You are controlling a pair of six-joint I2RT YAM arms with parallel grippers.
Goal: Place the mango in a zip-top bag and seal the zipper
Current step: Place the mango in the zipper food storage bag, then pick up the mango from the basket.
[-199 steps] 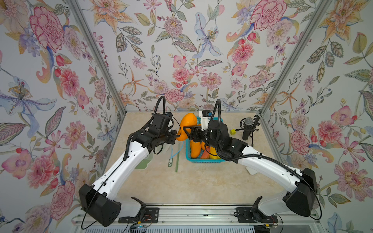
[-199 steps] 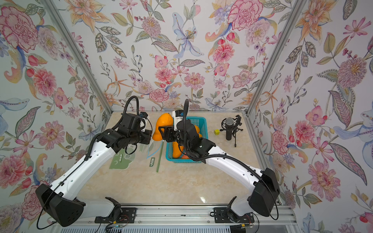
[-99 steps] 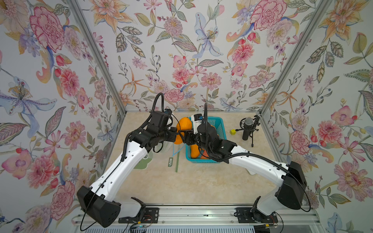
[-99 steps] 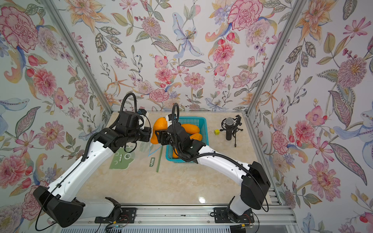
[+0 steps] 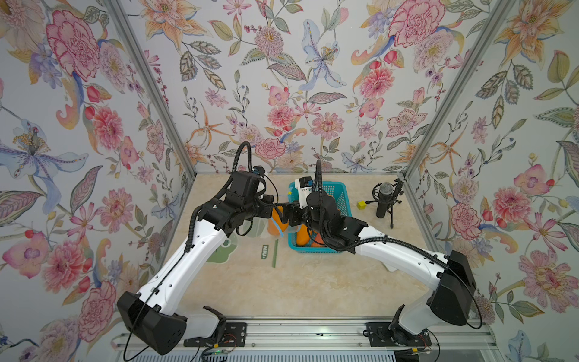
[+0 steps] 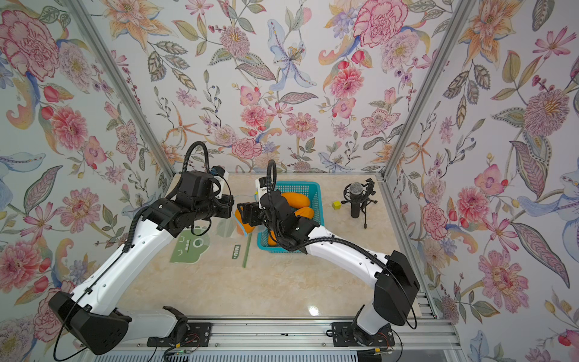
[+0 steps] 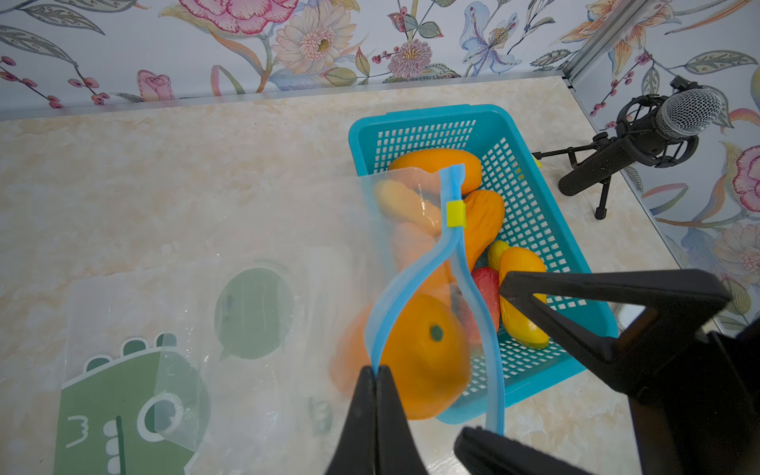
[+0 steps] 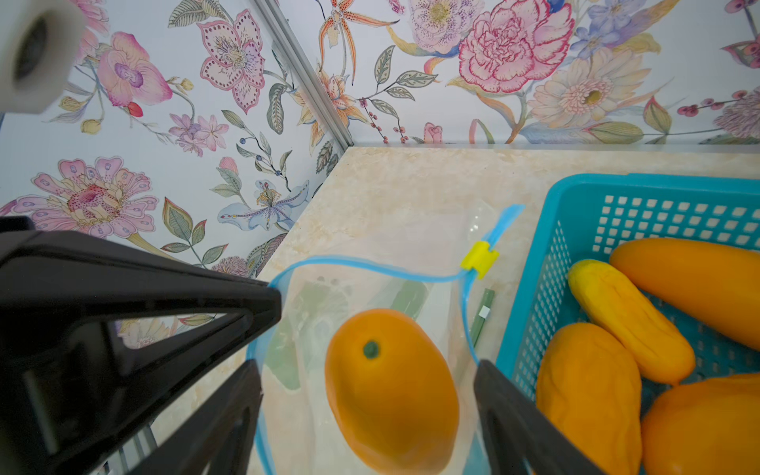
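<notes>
The orange mango (image 8: 390,390) sits inside the mouth of a clear zip-top bag (image 8: 320,296) with a blue zipper strip (image 7: 411,271) and a yellow slider (image 7: 455,214). My left gripper (image 7: 376,368) is shut on one lip of the zipper strip and holds the bag's mouth up. My right gripper (image 8: 367,366) is open, with a finger on each side of the mango and a gap on both sides. In both top views the two grippers meet just left of the basket, left (image 5: 272,208) and right (image 5: 286,216), over the mango (image 6: 244,224).
A turquoise basket (image 5: 343,191) with several more mangoes stands right beside the bag. A black microphone on a tripod (image 5: 384,200) and a small yellow cube (image 5: 362,205) are to its right. A flat clear bag with a green dinosaur print (image 6: 189,247) lies on the table below the left arm.
The right arm carried the mango left from above the basket and down into the bag's mouth, then its jaws spread off it. The left gripper kept its hold on the zipper lip.
</notes>
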